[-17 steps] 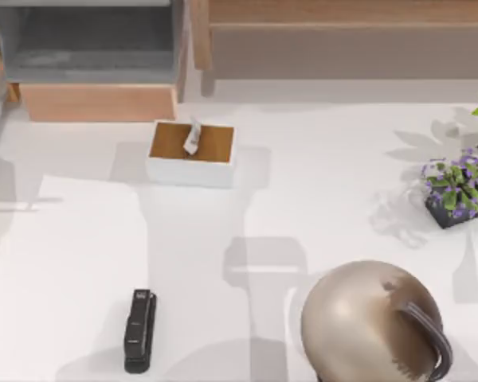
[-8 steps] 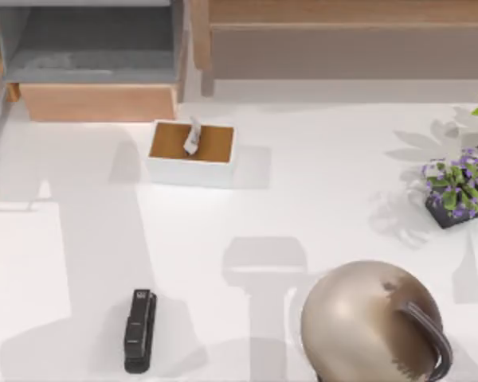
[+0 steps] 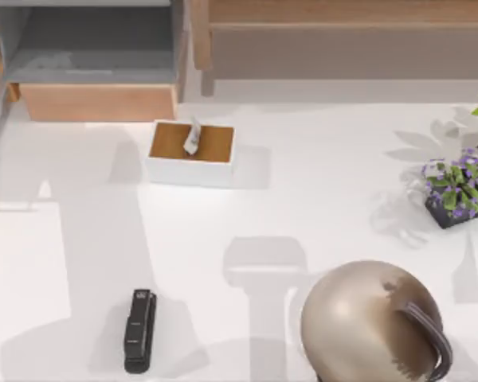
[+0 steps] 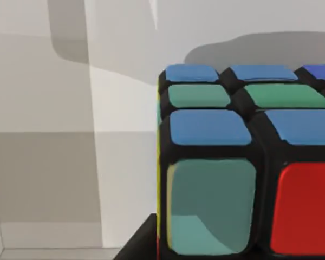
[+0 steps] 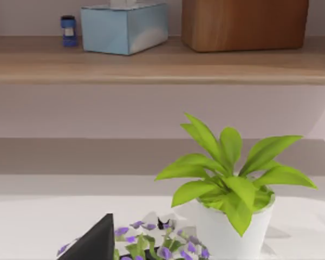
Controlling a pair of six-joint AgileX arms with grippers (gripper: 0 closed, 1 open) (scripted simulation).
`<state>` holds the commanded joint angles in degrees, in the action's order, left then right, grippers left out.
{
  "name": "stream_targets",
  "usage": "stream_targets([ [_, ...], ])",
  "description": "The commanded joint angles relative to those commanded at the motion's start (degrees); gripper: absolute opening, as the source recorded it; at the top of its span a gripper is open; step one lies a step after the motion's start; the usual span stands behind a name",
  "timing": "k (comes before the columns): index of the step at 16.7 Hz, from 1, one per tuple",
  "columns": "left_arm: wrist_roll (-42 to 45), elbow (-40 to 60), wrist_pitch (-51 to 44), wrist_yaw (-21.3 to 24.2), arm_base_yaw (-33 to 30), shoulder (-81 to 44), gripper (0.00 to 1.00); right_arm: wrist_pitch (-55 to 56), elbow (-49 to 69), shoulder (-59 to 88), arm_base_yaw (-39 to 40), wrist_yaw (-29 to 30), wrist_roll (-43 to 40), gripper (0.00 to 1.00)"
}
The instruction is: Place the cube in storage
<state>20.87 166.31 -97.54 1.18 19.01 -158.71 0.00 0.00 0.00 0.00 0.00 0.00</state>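
Cube sits right up against left wrist cam, w/ dark pincer part beside it, so left arm is nearer; grip state can't tell; drawer far-left.

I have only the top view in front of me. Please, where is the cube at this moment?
Observer: In the left wrist view the cube sits very close to the camera, with a pale surface behind it.
Operator: Which colours face that camera?
Observer: Blue and green stickers, one red sticker, and a thin yellow strip along one side.
Operator: And what is in front of the right wrist camera?
Observer: A leafy green plant in a white pot, and behind it a wooden shelf that carries a blue tissue box.
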Motion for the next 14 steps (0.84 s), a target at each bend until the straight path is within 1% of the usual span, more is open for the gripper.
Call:
stream_targets([
  [8,0.0,0.0,0.0,0.0,0.0,0.0,0.98,0.0,0.0,0.0,0.0,0.0,0.0,1.0],
  [9,0.0,0.0,0.0,0.0,0.0,0.0,1.0,0.0,0.0,0.0,0.0,0.0,0.0,1.0],
  [14,0.0,0.0,0.0,0.0,0.0,0.0,1.0,0.0,0.0,0.0,0.0,0.0,0.0,1.0],
])
